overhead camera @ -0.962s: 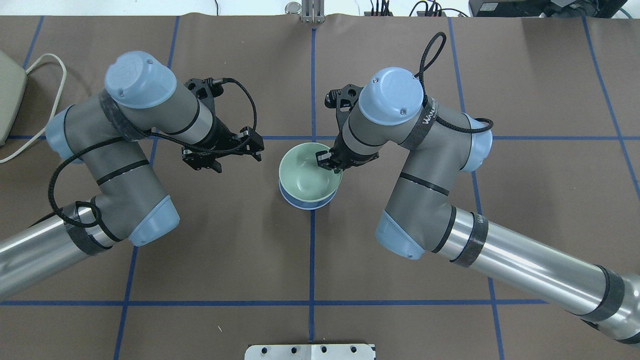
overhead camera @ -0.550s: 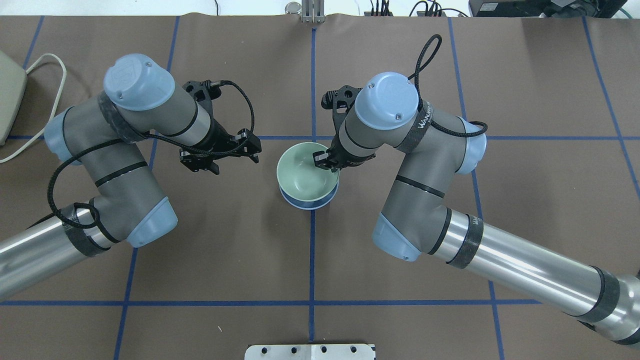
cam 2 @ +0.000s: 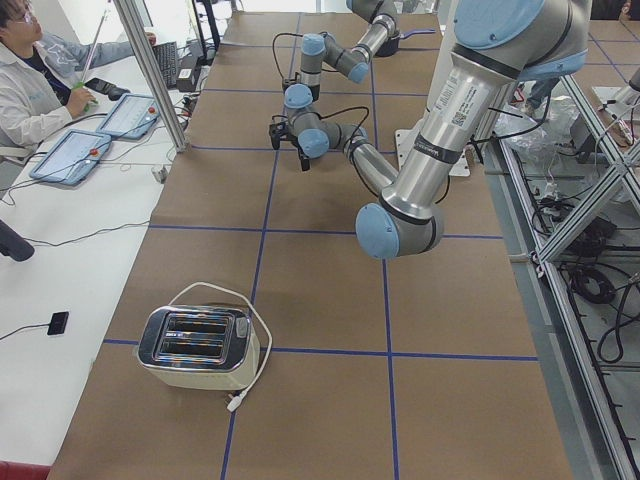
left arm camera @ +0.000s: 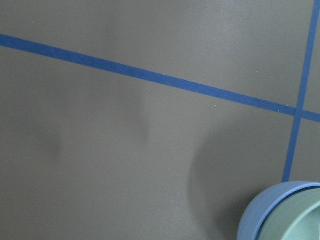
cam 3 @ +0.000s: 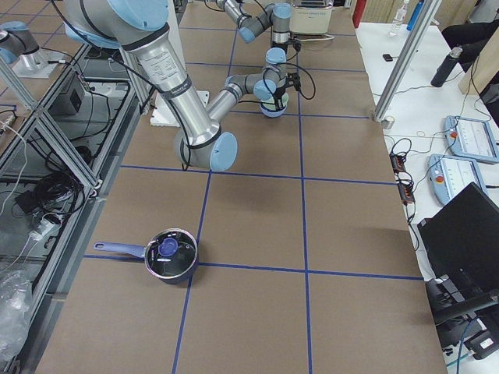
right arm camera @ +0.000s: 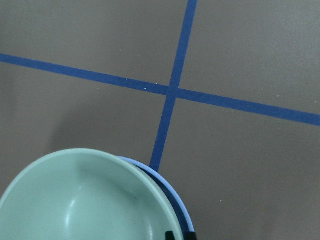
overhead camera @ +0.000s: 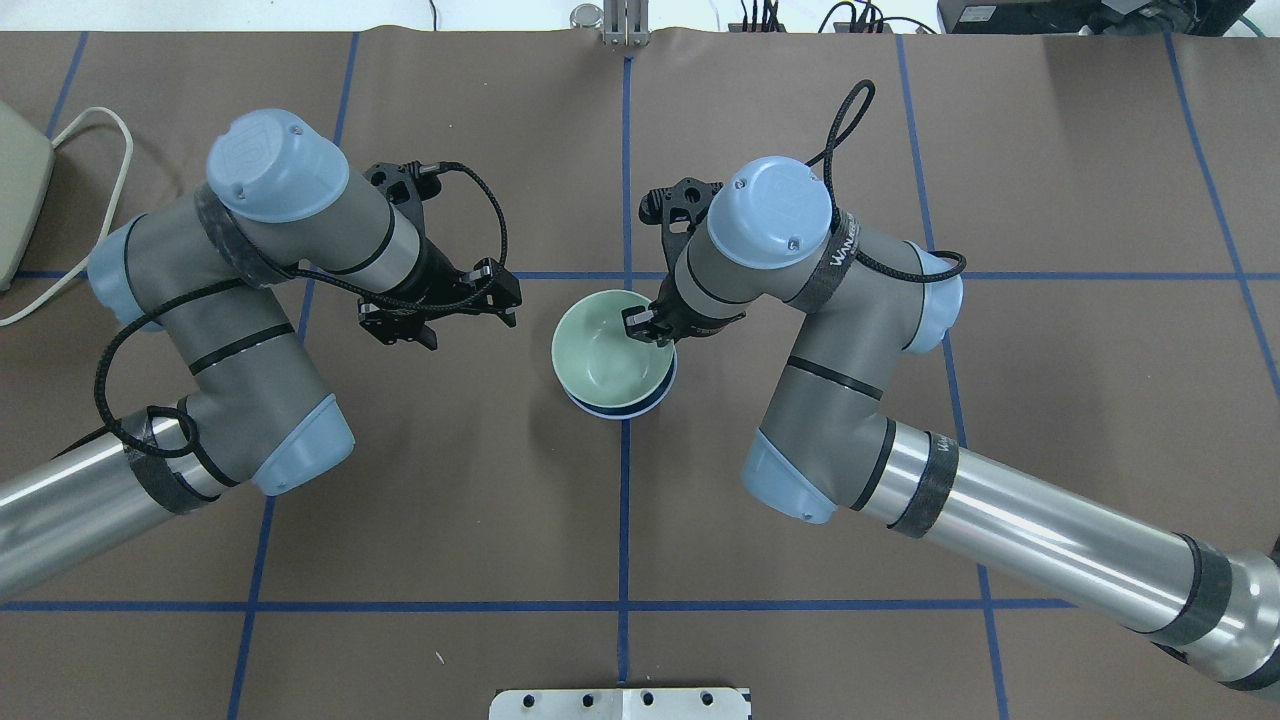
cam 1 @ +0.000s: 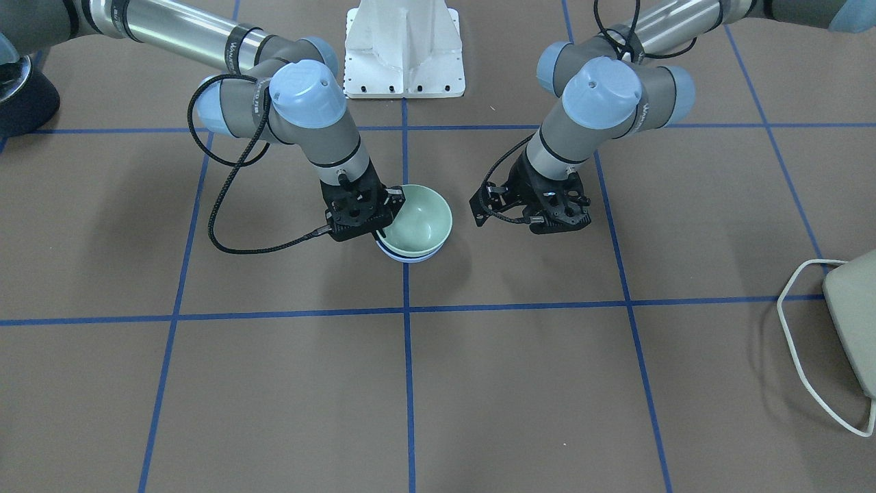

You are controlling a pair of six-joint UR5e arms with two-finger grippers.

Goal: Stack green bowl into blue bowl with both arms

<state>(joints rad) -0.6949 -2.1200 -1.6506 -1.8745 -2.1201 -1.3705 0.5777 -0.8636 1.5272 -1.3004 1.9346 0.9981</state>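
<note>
The pale mint-green bowl (overhead camera: 598, 362) sits tilted inside the periwinkle-blue bowl (overhead camera: 632, 408) at the table's centre, on a blue tape line. My right gripper (overhead camera: 645, 328) is shut on the green bowl's far right rim. In the front view the same gripper (cam 1: 387, 205) pinches the green bowl (cam 1: 419, 220) above the blue bowl (cam 1: 410, 258). The right wrist view shows the green bowl (right arm camera: 85, 200) over the blue rim (right arm camera: 176, 194). My left gripper (overhead camera: 445, 312) is open and empty, to the left of the bowls and apart from them.
A toaster (cam 2: 195, 345) with a white cord stands at the table's left end. A dark pot with a blue handle (cam 3: 168, 253) stands at the right end. The white pedestal (cam 1: 404, 48) is at the robot's base. An operator sits beside the table.
My right gripper has stayed almost in place with the green bowl, which still lies over the blue bowl. My left gripper has stayed almost in place too.
</note>
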